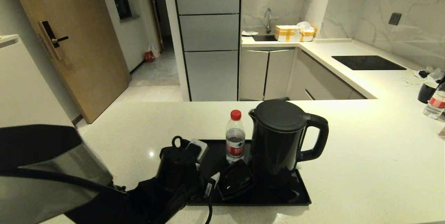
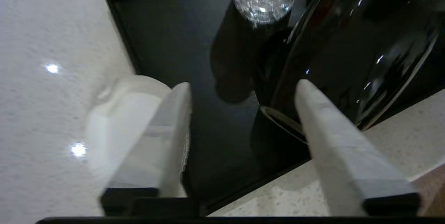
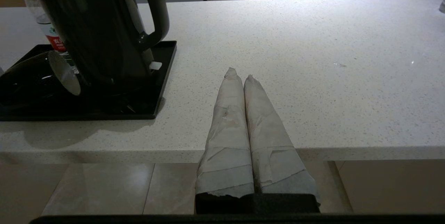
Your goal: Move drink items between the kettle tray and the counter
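A black tray [image 1: 299, 196] sits on the cream counter [image 1: 365, 154], near its front edge. On the tray stands a tall black kettle [image 1: 278, 140], lid shut, handle pointing right. Just left of it, also on the tray, is a small clear bottle [image 1: 235, 137] with a red cap and red label, upright; whether it touches the kettle I cannot tell. In front of the bottle, a black mug [image 1: 236, 179] lies tipped on its side on the tray, close against the kettle's foot. From the right wrist view its pale inside [image 3: 64, 73] faces the kettle.

The left claw [image 2: 243, 93] hangs above the tray's left part, fingers [image 2: 167, 140] spread wide and holding nothing. Between them shows bare tray floor [image 2: 167, 36], with the glossy mug [image 2: 347, 54] lying beyond one finger and the bottle's base [image 2: 264, 5] further on. A pale round shape [image 2: 121, 113] shows blurred behind the other finger, at the tray's edge; what it is I cannot tell.

The right claw [image 3: 240, 74] rests low at the counter's front edge, well right of the tray, its two wrapped fingers [image 3: 226, 123] pressed together on nothing.

Far off at the right end of the counter stand a second mug [image 1: 427, 92] and a second bottle [image 1: 435, 104], side by side. A black hob [image 1: 368, 62] lies flush in the counter behind them.
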Available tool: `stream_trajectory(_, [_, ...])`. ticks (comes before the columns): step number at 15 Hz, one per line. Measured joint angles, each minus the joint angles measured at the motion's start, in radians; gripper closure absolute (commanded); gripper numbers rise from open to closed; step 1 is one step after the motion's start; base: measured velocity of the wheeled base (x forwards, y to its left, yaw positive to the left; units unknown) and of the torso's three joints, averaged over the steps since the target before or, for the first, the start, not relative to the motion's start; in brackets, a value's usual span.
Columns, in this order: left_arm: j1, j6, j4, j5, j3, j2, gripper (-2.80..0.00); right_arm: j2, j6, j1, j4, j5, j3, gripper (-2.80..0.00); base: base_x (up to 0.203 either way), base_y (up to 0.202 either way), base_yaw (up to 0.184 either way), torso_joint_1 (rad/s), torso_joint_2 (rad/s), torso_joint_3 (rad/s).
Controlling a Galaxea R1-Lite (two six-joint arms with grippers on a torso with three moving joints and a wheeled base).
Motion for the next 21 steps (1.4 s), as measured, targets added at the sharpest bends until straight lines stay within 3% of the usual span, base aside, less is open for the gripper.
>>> stream_trajectory(4, [0.036,-0.047,-0.018,0.011,0.052,-0.036,-2.8,0.0,0.0,0.0,0.0,0.0,0.0,0.0,0.0,0.0,0.0,0.0,0.0,0.0])
stream_trajectory(5, [0.065,-0.051,-0.014,0.013,0.073,-0.068,0.0,0.0,0.0,0.0,0.0,0.0,0.0,0.0,0.0,0.0,0.0,0.0,0.0,0.0])
stream_trajectory(8, [0.226,-0.051,0.071,0.024,0.107,-0.259,0.0,0.0,0.0,0.0,0.0,0.0,0.0,0.0,0.0,0.0,0.0,0.0,0.0,0.0])
stream_trajectory(11, [0.395,-0.051,0.298,0.024,0.095,-0.535,0.0,0.0,0.0,0.0,0.0,0.0,0.0,0.0,0.0,0.0,0.0,0.0,0.0,0.0])
stream_trajectory(13, [0.468,-0.054,0.493,0.021,0.081,-0.736,0.0,0.0,0.0,0.0,0.0,0.0,0.0,0.0,0.0,0.0,0.0,0.0,0.0,0.0])
stream_trajectory(16, [0.584,-0.089,0.864,0.015,-0.024,-1.03,0.0,0.0,0.0,0.0,0.0,0.0,0.0,0.0,0.0,0.0,0.0,0.0,0.0,0.0])
stream_trajectory(21, [0.673,-0.177,1.612,-0.014,-0.496,-1.415,0.0,0.0,0.0,0.0,0.0,0.0,0.0,0.0,0.0,0.0,0.0,0.0,0.0,0.0])
